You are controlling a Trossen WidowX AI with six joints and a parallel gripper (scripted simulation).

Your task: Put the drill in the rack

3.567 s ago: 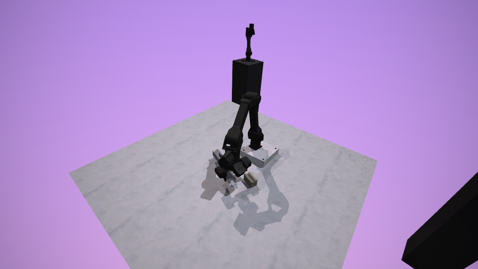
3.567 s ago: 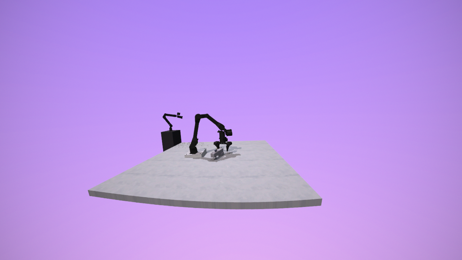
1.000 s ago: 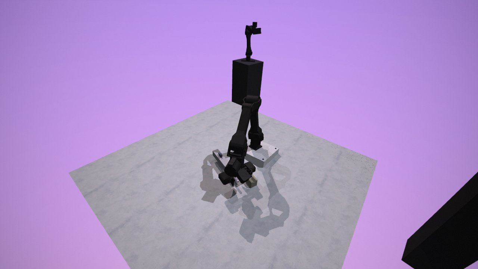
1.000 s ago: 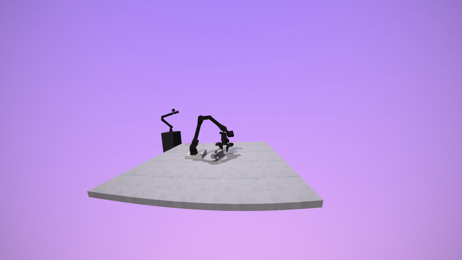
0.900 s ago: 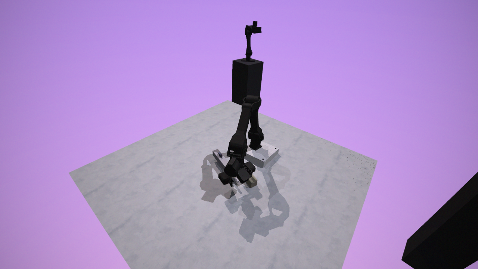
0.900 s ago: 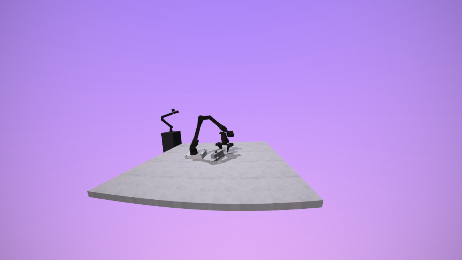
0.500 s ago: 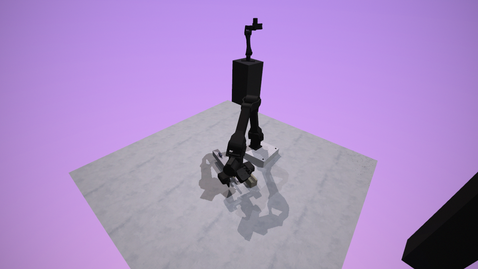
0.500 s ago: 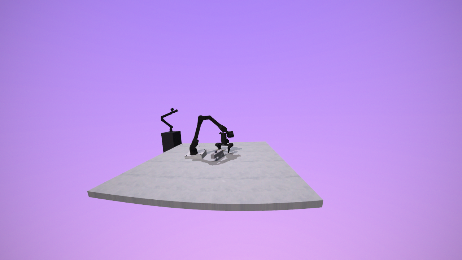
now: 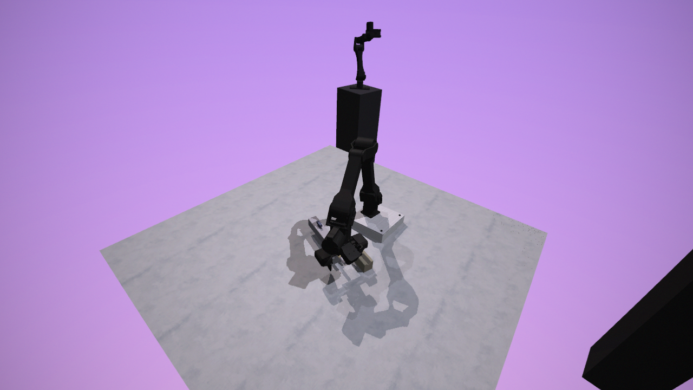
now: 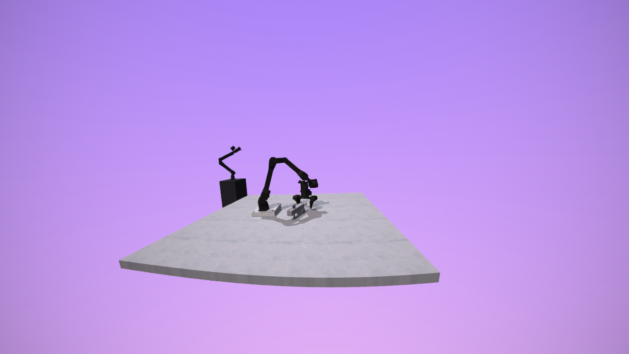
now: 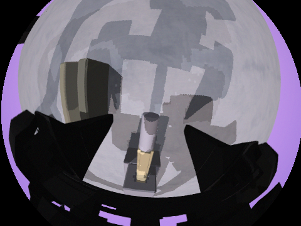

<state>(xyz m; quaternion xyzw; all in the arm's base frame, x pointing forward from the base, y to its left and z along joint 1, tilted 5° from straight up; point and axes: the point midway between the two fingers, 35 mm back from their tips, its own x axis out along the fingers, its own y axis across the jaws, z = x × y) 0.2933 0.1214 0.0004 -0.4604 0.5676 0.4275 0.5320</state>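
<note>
My gripper [image 9: 338,265] [image 10: 303,206] [image 11: 149,123] is open and empty, pointing down. In the wrist view, the drill, a pale grey cylinder [image 11: 145,138] with a tan tapered part [image 11: 144,164], shows between the spread fingers, untouched. Its tapered end meets a dark grey block [image 11: 139,187]. The rack, an olive block [image 9: 366,263] [image 11: 94,91] with a lengthwise groove, lies beside the gripper, left in the wrist view. A long grey bar [image 9: 313,227] [image 10: 294,211] runs under the arm. A small dark blue piece [image 9: 318,224] sits at its far end; I cannot tell whether it is the key.
My arm stands on a white base plate [image 9: 383,234] [image 10: 262,215] near the bar and rack. A black pedestal [image 9: 358,118] [image 10: 234,191] with a second arm [image 9: 359,60] [image 10: 225,165] stands beyond the table's edge. A dark beam [image 9: 649,334] shows at lower right in the top view.
</note>
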